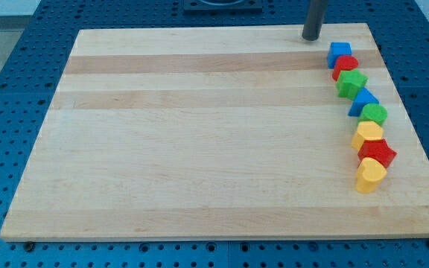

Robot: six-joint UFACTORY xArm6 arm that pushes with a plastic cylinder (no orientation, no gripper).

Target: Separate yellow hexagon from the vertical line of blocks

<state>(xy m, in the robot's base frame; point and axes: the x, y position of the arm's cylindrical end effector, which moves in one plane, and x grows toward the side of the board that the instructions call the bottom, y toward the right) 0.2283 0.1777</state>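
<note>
Up near the view's top right, my tip [311,38] rests on the wooden board [199,149], just left of the blue cube [339,52] heading the line — no pincer here, only the rod. Below come a red block [345,66], green star [352,83], blue block [363,100], green block [375,114], then the yellow hexagon [368,134], touching the red star [377,153] above a yellow heart [370,175].

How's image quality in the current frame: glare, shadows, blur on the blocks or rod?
Camera view: even, soft light, no glare on the wooden board; the blocks cast only faint shadows; the yellow hexagon is sharp-edged; my tip shows no obvious motion blur; the rod's upper end is cropped by the view's top.
</note>
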